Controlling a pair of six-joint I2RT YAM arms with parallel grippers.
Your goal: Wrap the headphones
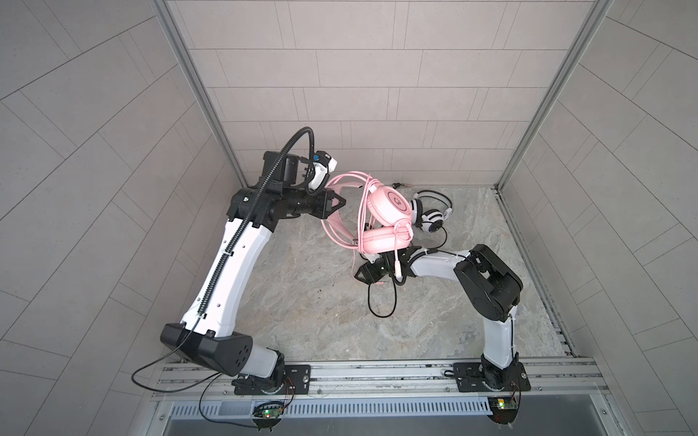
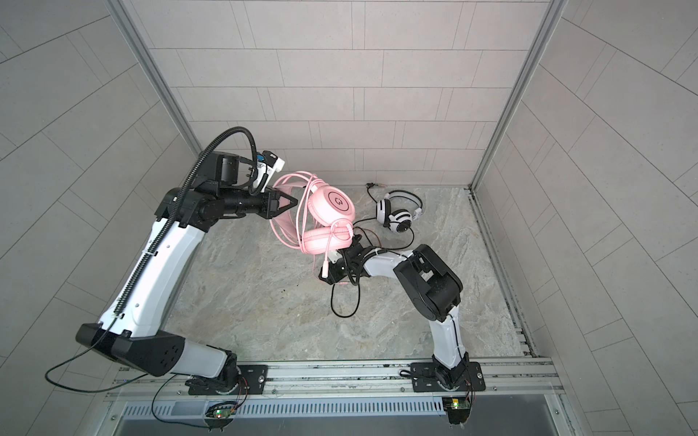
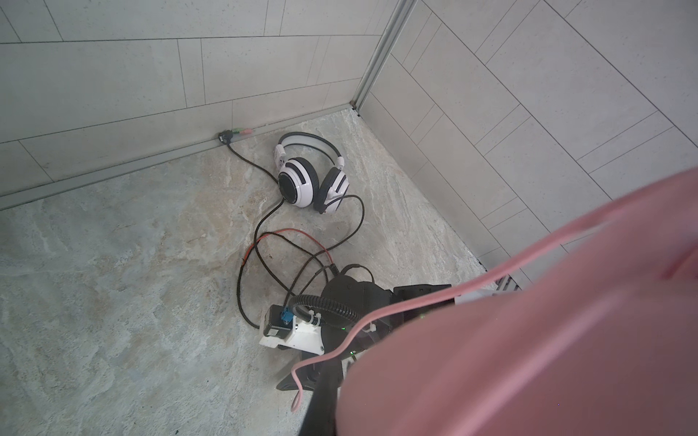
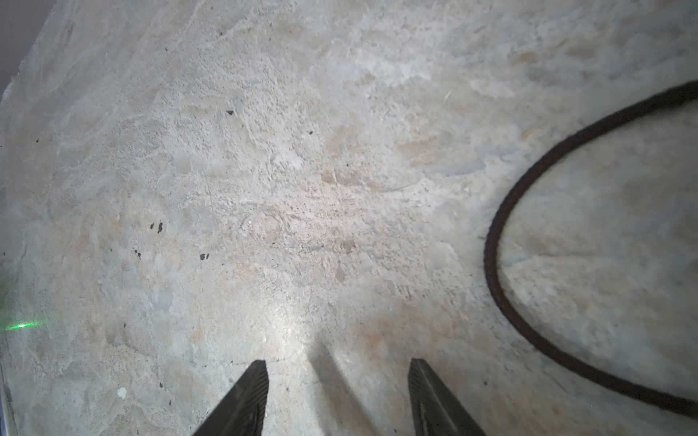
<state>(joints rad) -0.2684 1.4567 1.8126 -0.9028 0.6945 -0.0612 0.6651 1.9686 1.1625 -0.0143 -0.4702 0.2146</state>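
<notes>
The pink headphones hang in the air above the middle of the surface, held by their padded band – the left gripper is clamped shut on that band, its black pointed fingers pressed together. The set is smooth, matte pink all over, with round cups and thick soft cushions; one cup faces up and shows a dark ring printed on its flat side. The thin pink cable is looped several times over the band and cups, and its loose end dangles below the lower cup.

The right gripper sits low beneath the hanging set, its ribbed black fingers spread apart with nothing between them, just above the surface. Beside it a curve of black cable lies flat, braided in texture.

The striped headphones rest on the surface near the far right corner, glossy white with black bands and dark cushions. Their black cable snakes away in loose loops, and the plug end lies against the foot of the back wall.

The surface looks like rough mottled stone, grey with beige patches and small dark specks. Pale grey tiled walls close it on three sides, joined by metal corner strips – a metal rail runs along the front, carrying both arm bases
</notes>
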